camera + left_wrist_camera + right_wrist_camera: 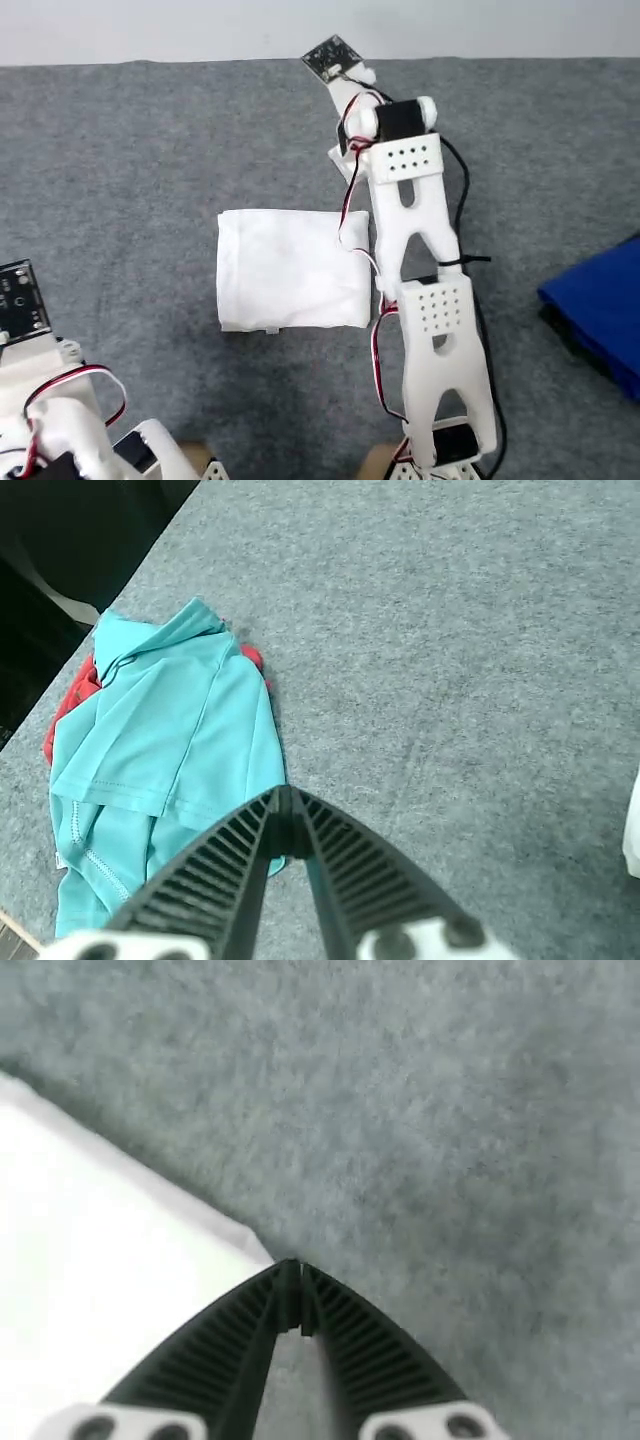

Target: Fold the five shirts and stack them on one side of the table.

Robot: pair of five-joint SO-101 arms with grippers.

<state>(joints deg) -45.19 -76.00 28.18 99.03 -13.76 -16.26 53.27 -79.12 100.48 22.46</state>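
While the right claw [292, 1278] has its two fingers pressed together with nothing between them, its tip is near a corner of the white shirt [100, 1260]. I cannot tell whether it touches the cloth. That shirt lies folded into a neat rectangle at the middle of the grey surface [120, 150], with the right arm stretched along its right edge.

The left claw [290, 800] is likewise closed and empty, high above the table by a teal shirt [160, 750]. This one lies rumpled close to the edge of the surface, on top of a red shirt [75, 700] that peeks out beneath it. At the far right edge of the high view sits some blue cloth [600, 300], probably a folded shirt.

All of these look light, thin and limp, so they will likely sag and bunch from any single hold, and the felt-like surface should drag on them rather than let them slide. The teal shirt is best pinched at a shoulder seam or hem corner, where the fabric is doubled. A shallow bite should pick up only that layer and leave the red one behind.
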